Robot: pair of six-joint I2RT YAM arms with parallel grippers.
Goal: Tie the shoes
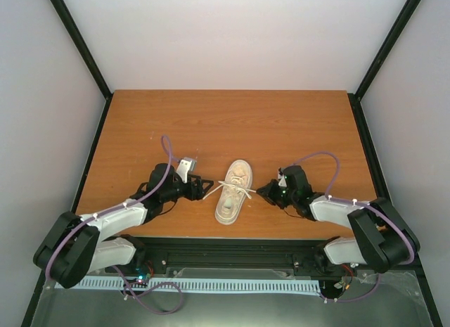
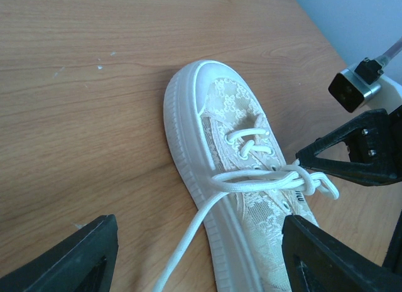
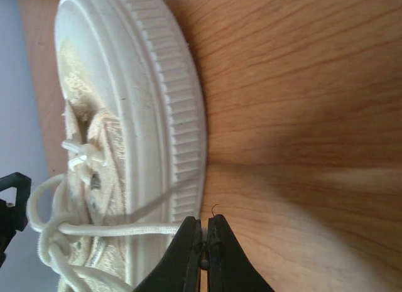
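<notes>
The cream-beige sneaker (image 1: 233, 191) lies in the middle of the table, toe pointing away from the arms. Its white laces (image 1: 239, 190) are crossed in a simple knot (image 2: 303, 179) over the tongue. My left gripper (image 1: 202, 187) is just left of the shoe. Its jaws stand wide apart in the left wrist view (image 2: 201, 267), and one lace end (image 2: 188, 238) runs loosely down between them. My right gripper (image 1: 268, 192) is just right of the shoe, shut on the other lace end (image 3: 125, 229), which is pulled taut across the sole (image 3: 179, 135) to the fingertips (image 3: 204, 228).
The wooden table (image 1: 232, 123) is bounded by grey walls and black frame posts at the back and sides. The right gripper's black finger and wrist camera (image 2: 355, 91) show in the left wrist view, close over the shoe's far side.
</notes>
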